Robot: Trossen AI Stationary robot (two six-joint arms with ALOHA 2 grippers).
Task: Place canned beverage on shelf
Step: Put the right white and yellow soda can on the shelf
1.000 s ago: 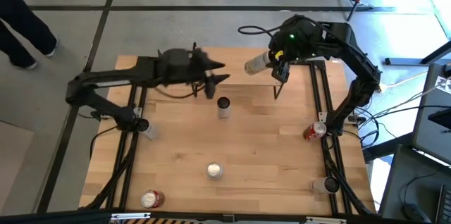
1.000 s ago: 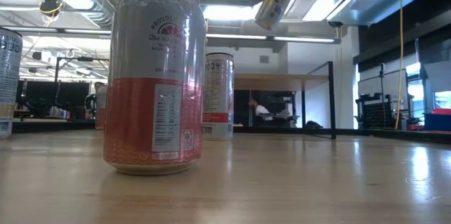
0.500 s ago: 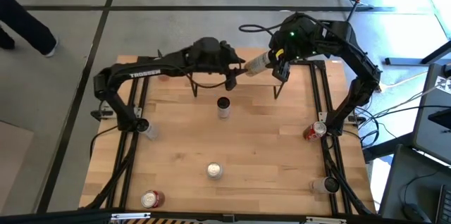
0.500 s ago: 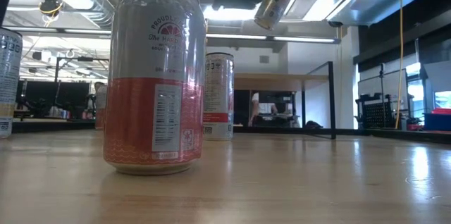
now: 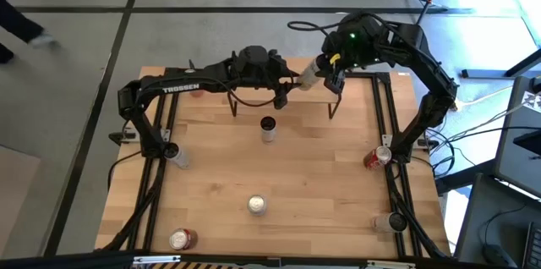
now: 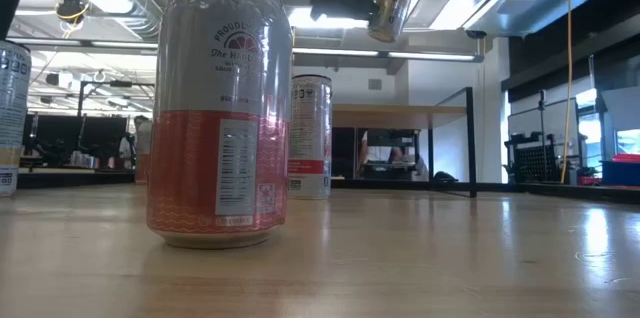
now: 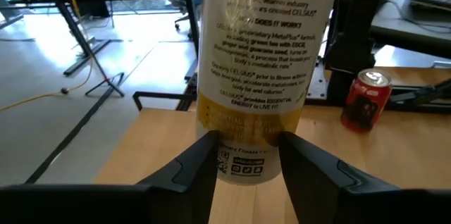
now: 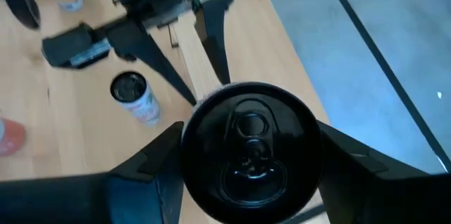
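pale aluminium with a yellow band low on its wall, the celsius can (image 5: 309,74) hangs tilted in the air above the shelf (image 5: 254,100) at the table's far edge, caught between both arms. the right gripper (image 8: 246,155) clasps it just below the black lid, a finger pressed to either side. the left gripper (image 7: 246,159) has its fingers touching the wall at the base end, seemingly closed on it.

a rigid thin-walled cylinder, likely full and fairly heavy, smooth enough to slip and easy to dent. i judge the straight side wall the place to pinch, squarely across its width, as both grippers do.

half a second ago the can lay flatter and the left gripper's tips were just meeting its base. now it is drawn up closer to the right wrist. the white can (image 5: 268,129) below has not moved.
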